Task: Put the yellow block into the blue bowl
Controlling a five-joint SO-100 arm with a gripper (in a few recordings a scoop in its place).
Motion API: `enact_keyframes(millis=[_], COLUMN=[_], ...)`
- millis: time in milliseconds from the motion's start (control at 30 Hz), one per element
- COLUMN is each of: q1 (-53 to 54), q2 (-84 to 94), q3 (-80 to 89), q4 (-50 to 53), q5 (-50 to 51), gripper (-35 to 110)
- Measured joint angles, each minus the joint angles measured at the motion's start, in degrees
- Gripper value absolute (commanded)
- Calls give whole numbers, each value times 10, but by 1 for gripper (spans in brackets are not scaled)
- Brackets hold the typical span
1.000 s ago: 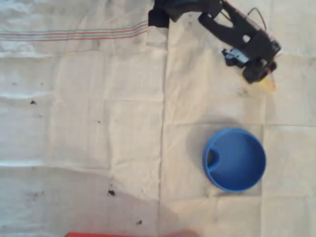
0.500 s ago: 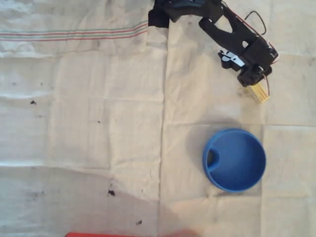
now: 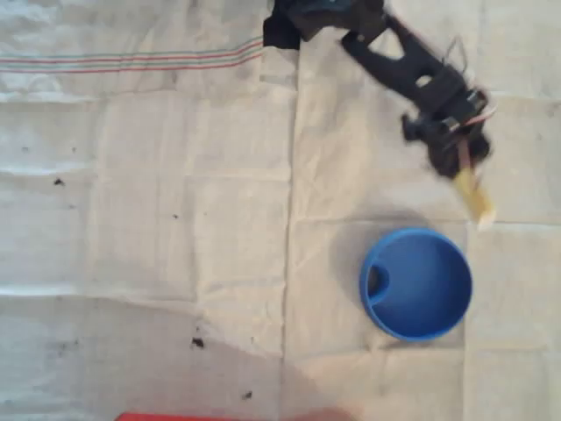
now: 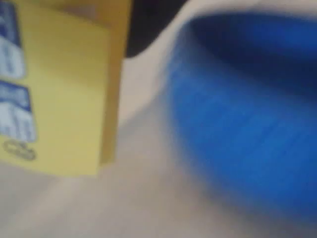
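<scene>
While the arm (image 3: pixel 394 61) reaches down-right from its base at the top edge of the overhead view, the cream cloth (image 3: pixel 158 219) lies wrinkled across the whole table. Far left of the gripper, thin red and green stripes (image 3: pixel 131 61) run across the cloth near the top. Well below-left of the gripper, a few dark specks (image 3: pixel 198 342) dot the fabric, and a red edge (image 3: pixel 175 417) shows at the bottom border.

Overhead view: the gripper (image 3: pixel 460 162) is motion-blurred, with thin wires looping beside it. It is pinching the yellow block (image 3: pixel 472 195), which sticks out from between the fingers toward the lower right, tilted. The block's free end is above and slightly right of the blue bowl (image 3: pixel 415 283), just off the bowl's upper-right rim; whether block and rim overlap cannot be told from the blur. The bowl sits directly below the gripper, upright on the cloth, with a small dark notch (image 3: pixel 375 282) on its inner left wall.

Wrist view: the yellow block (image 4: pixel 64 94) fills the left, close to the lens, with blurred blue-and-white markings at its left edge. To its right, the blue bowl (image 4: pixel 242 124) looms large and smeared, cloth between the two.
</scene>
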Motion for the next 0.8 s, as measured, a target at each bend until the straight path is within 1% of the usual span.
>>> enact_keyframes(millis=[167, 333, 700, 800], q1=[45, 91, 118, 123], q2=[-23, -82, -154, -161], q3=[-61, -113, -127, -127], q4=[-33, -77, -141, -163], q5=[11, 59, 114, 121], gripper=[0, 0, 0, 4])
